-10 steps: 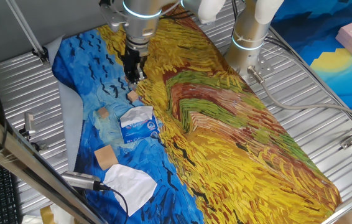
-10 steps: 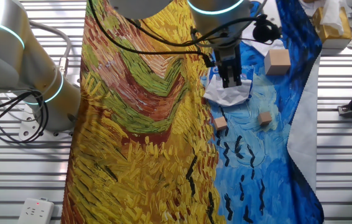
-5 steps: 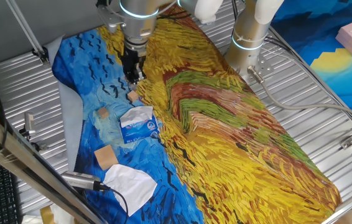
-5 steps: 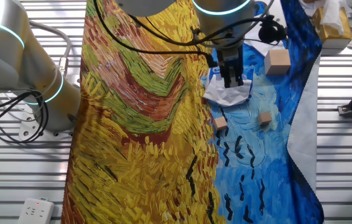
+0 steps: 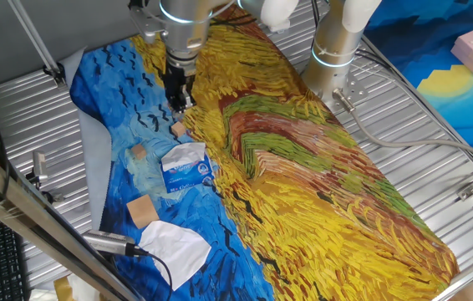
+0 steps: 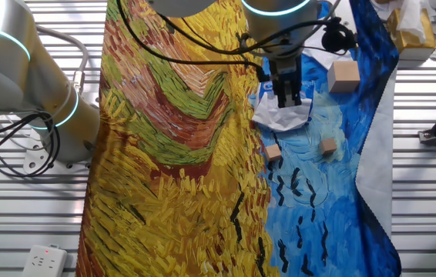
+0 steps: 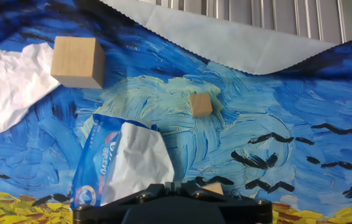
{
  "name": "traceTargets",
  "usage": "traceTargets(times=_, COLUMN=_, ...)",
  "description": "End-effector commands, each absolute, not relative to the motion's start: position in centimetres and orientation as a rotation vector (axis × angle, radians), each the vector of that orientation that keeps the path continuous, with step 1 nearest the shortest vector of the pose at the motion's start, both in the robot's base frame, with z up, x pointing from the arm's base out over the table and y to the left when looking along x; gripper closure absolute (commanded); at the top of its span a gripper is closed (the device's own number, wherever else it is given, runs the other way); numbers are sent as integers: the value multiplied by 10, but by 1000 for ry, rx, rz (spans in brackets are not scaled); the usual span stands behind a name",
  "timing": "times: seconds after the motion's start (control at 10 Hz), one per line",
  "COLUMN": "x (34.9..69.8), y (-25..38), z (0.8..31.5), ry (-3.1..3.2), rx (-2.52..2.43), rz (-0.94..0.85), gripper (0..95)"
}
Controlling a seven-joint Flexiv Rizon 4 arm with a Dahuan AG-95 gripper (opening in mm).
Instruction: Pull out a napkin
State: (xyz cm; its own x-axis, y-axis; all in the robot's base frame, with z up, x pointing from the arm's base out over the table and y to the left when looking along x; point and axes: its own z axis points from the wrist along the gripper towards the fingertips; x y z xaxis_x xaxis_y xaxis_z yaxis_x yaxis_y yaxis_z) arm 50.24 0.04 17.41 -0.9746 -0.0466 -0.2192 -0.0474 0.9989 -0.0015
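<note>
From the hand view, the gripper (image 7: 175, 190) shows only its dark base at the bottom edge; whether its jaws are apart or together cannot be told. Just beyond lies the blue-and-white pack (image 7: 98, 165) with the napkin (image 7: 140, 160) sticking out of its opening. Farther on sit a small wooden cube (image 7: 201, 104) and a larger block (image 7: 78, 61), with a loose white sheet (image 7: 8, 87) beside the block, all on the painted cloth (image 7: 300, 118).

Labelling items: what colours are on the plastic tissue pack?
Blue and white print with a red accent on the plastic tissue pack; clearest in hand view.
</note>
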Motion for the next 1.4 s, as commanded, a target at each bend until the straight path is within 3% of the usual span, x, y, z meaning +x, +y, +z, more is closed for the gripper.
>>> traceTargets(times=0.1, x=509, y=1, z=176, ry=2955, rx=-7, rz=30, gripper=950)
traceTargets(times=0.6, x=539, y=3, z=173, ry=3128, rx=90, rz=78, gripper=950)
traceTargets(times=1.4, x=538, y=24, z=130, ry=3109, rx=136, rz=58, gripper=950)
